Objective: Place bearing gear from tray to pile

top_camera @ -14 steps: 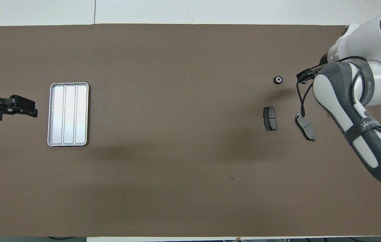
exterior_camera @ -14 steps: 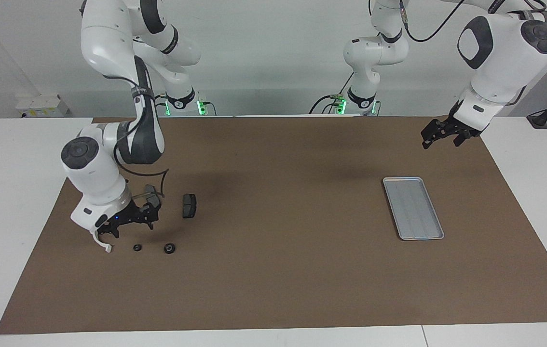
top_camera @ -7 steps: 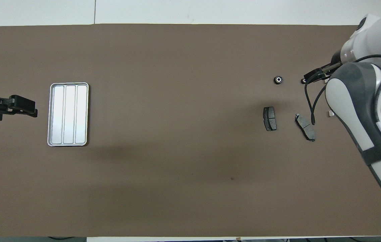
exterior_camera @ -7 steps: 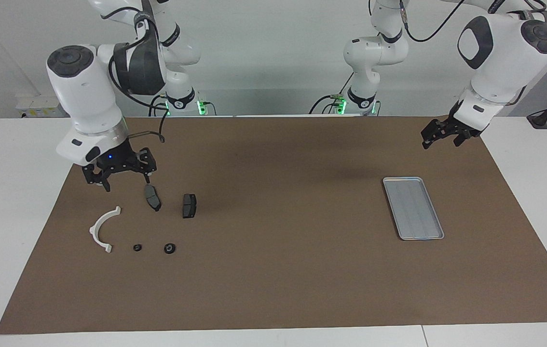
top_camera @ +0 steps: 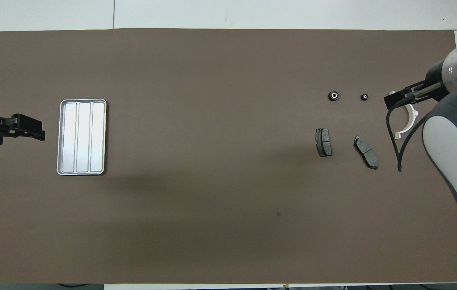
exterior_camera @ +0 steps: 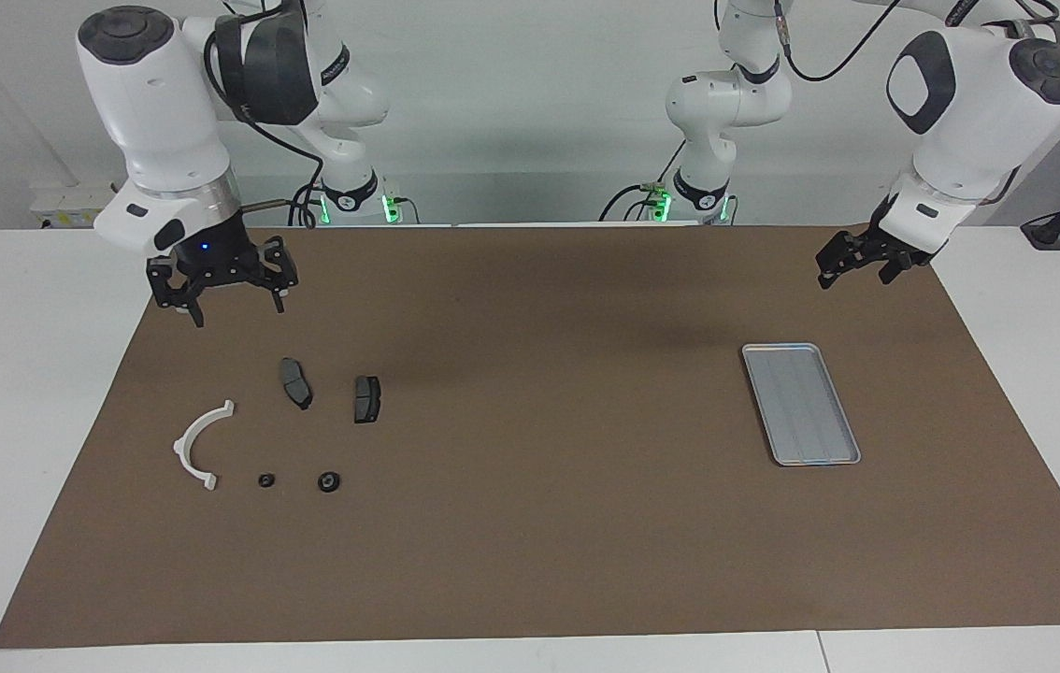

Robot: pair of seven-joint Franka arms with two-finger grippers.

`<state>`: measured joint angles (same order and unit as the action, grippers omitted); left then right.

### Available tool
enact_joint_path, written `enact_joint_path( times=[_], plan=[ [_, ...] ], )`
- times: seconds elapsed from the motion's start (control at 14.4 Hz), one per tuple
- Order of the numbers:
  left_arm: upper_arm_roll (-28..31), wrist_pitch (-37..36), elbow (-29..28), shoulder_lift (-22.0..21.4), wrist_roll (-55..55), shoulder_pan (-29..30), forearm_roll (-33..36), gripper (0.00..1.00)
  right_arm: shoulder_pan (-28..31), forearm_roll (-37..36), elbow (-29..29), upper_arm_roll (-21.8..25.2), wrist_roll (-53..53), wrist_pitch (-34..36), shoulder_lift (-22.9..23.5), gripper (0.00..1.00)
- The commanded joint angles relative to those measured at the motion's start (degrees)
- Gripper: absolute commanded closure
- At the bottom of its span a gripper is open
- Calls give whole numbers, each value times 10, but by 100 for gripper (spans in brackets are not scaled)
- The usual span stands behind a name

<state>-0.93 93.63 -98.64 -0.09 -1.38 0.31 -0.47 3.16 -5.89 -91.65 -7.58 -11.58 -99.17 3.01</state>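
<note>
- Bearing gear [exterior_camera: 329, 482] sits flat on the brown mat [exterior_camera: 530, 523], at the right arm's end of the table, among the pile's parts.
- Just beside it lies a smaller black ring [exterior_camera: 265, 480], and next to that the white half-ring bracket [exterior_camera: 198, 444].
- Two dark brake pads [exterior_camera: 296, 383] [exterior_camera: 366, 399] lie side by side, nearer to the robots than the gear, none of them touching it.
- Right gripper [exterior_camera: 229, 301] hangs in the air above the mat, over a spot near the pads, fingers spread apart and holding nothing.
- Tray [exterior_camera: 801, 403] rests at the left arm's end, well apart from the pile, with nothing in its ridged bed.
- Left gripper [exterior_camera: 852, 266] waits raised above the mat's edge near the tray, jaws apart and with nothing between them.
</note>
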Motion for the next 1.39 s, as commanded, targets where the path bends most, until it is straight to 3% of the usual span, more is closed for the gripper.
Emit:
enact_joint_path(
  times=[0.0,0.35,0.63,1.32],
  plan=[
    [-3,10,-16,-16,-8,1,4,0,-4,18,-11,2,40,33,-41,0],
    [-3,10,-16,-16,-8,1,4,0,-53,76,-10,86,82,91,-70,0],
    [-3,10,-16,-16,-8,1,4,0,-52,75,-38,88,82,82,-77,0],
    [-3,10,-16,-16,-8,1,4,0,-54,72,-32,88,110,98,-76,0]
  ],
)
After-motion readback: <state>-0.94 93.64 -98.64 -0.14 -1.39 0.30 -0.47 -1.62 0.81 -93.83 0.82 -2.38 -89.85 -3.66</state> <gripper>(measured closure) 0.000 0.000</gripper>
